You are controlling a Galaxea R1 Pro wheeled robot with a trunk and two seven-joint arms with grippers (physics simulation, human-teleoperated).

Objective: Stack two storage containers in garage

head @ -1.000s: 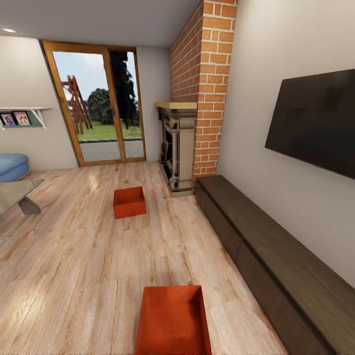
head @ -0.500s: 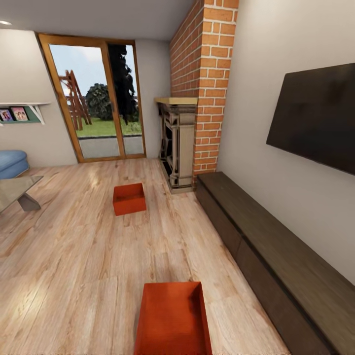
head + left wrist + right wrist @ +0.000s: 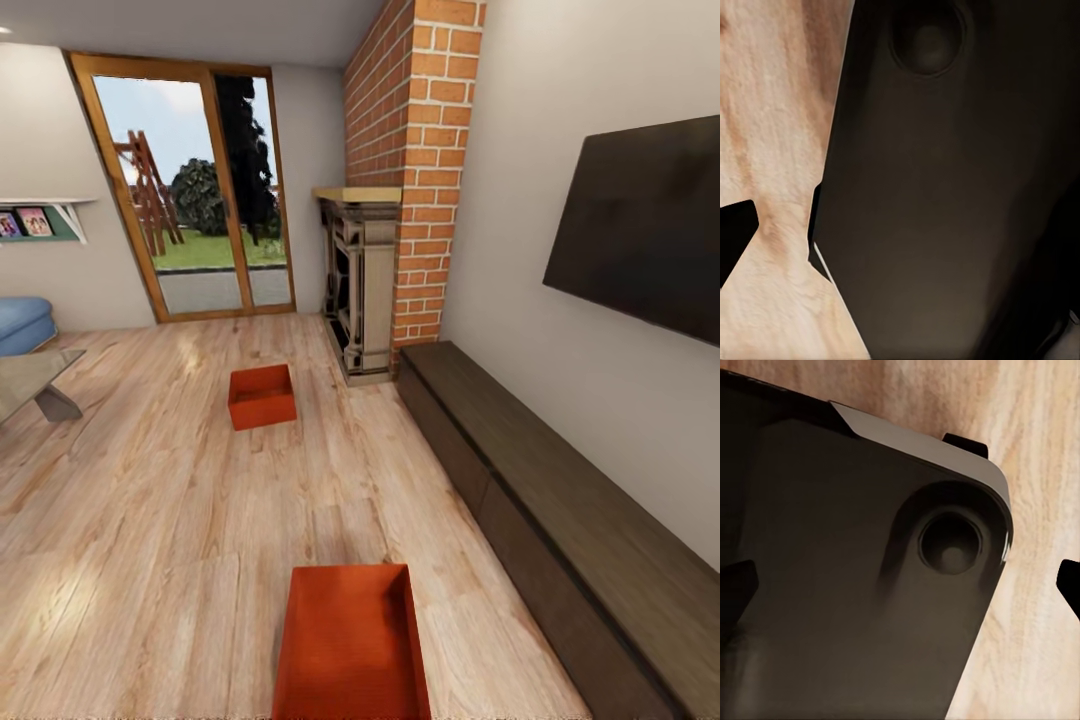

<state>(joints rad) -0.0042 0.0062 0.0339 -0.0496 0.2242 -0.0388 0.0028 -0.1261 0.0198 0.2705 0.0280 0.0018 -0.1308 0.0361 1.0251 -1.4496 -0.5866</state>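
Observation:
Two orange-red storage containers rest on the light wood-plank floor of the living room. The near container [image 3: 350,640] lies just ahead of me at the lower middle of the head view, its open top facing up. The far container [image 3: 262,396] sits further on, in front of the brick fireplace [image 3: 365,290]. In the left wrist view, my left gripper [image 3: 900,240] hangs over the wood floor beside a dark part of my own body, one dark fingertip [image 3: 735,240] at the picture's edge. My right gripper [image 3: 900,585] is likewise held low, fingertips [image 3: 1069,585] wide apart, holding nothing.
A long dark wooden cabinet [image 3: 560,500] runs along the right wall under a black TV [image 3: 640,230]. Wood-framed glass doors [image 3: 190,190] stand at the back. A glass coffee table [image 3: 30,385] and a blue sofa [image 3: 22,322] are at the left.
The whole head view has shifted a little, so the camera moved. Both containers stay where they were on the floor.

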